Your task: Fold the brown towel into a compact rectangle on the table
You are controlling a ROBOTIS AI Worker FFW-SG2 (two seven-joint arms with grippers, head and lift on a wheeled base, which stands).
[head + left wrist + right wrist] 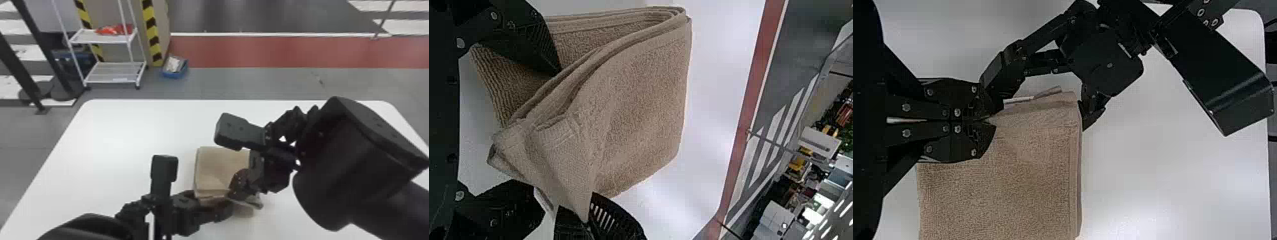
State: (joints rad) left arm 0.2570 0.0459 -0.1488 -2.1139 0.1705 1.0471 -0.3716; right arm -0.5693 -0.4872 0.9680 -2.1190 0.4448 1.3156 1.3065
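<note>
Left gripper [215, 204] sitting at near edge of towel, fingers standing apart, one resting in mouth of open fold. Brown towel [217, 169] lying on white table [121, 134], folded into small layered block, near edge gaping. Right gripper [235, 190] reaching over towel from right, close beside left gripper, fingers pressing together, pinching towel near its near right corner.
</note>
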